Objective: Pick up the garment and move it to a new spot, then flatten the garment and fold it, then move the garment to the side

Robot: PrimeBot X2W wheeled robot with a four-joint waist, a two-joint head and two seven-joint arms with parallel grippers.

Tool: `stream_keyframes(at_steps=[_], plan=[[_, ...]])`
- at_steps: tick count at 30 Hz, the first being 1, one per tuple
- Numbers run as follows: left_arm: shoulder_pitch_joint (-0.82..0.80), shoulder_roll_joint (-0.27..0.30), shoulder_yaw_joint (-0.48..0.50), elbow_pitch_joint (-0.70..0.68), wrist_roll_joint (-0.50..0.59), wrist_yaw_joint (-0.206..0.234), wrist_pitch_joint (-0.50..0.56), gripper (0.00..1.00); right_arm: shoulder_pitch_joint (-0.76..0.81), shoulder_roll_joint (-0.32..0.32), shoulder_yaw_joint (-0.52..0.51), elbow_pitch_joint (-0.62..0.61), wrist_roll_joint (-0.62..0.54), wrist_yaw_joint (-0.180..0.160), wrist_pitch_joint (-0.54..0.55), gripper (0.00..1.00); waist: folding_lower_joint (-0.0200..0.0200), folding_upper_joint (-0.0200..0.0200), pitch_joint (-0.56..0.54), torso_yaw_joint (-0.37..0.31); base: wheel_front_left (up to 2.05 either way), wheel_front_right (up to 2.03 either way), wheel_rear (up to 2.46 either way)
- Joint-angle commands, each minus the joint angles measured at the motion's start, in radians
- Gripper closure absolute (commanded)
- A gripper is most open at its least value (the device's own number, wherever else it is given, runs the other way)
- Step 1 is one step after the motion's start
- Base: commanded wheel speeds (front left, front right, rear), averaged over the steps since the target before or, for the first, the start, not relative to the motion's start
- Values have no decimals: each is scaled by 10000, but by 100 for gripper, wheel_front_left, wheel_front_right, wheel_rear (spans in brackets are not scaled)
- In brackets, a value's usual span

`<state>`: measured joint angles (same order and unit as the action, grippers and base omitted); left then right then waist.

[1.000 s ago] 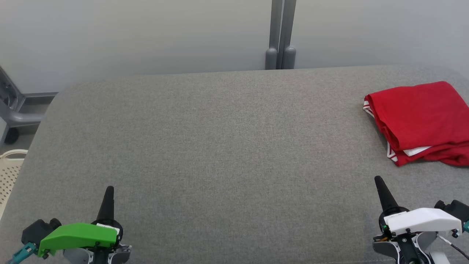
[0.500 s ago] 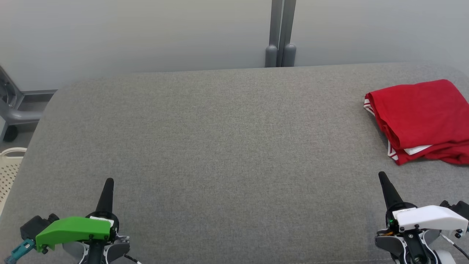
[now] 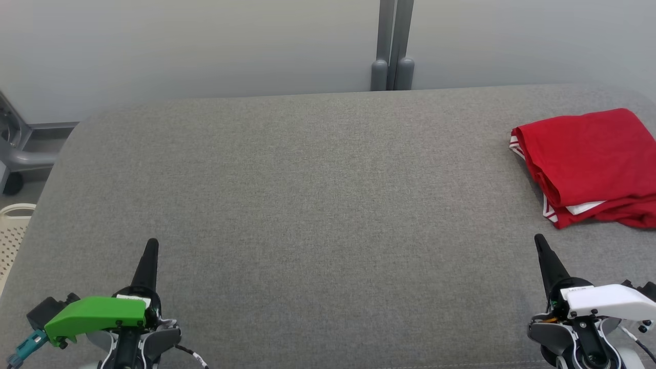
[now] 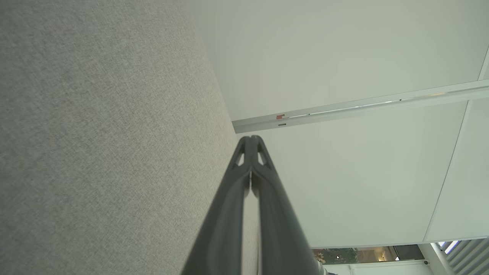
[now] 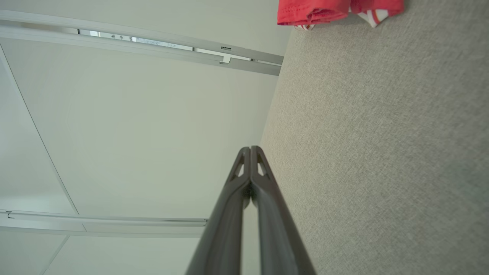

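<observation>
The garment (image 3: 589, 164) is red with white striped trim and lies folded at the right edge of the grey padded table (image 3: 318, 205); the right wrist view catches its edge (image 5: 324, 11) at the top. My left gripper (image 3: 151, 242) is shut and empty near the table's front left, its tips pressed together (image 4: 251, 138). Shut and empty too, my right gripper (image 3: 538, 238) stands at the front right, a short way in front of the garment, fingertips closed together (image 5: 250, 149).
A pale wall with a grey double post (image 3: 392, 48) runs behind the table. A perforated cream basket (image 3: 13, 230) and a grey frame with a wheel (image 3: 15, 159) stand off the table's left side.
The whole picture has shifted a little, so the camera moved. Both grippers sit slightly higher in the head view, still shut. The garment lies as before.
</observation>
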<state>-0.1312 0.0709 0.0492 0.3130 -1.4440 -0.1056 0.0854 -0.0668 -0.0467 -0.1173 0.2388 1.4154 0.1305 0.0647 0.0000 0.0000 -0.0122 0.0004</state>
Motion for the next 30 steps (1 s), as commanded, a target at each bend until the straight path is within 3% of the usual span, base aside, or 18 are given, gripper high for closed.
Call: stream_keyframes(at_steps=[1,30], plan=[[-235,-32,72,-21,-216,-75,53,100,-161,-51,-52,-97,241,5,49,100,0,0,10,0,0,0,0],[-576,-220,385,54,-1664,-290,522,100,-225,-56,-291,-178,2006,4,298,100,0,0,176,-7,0,0,0]])
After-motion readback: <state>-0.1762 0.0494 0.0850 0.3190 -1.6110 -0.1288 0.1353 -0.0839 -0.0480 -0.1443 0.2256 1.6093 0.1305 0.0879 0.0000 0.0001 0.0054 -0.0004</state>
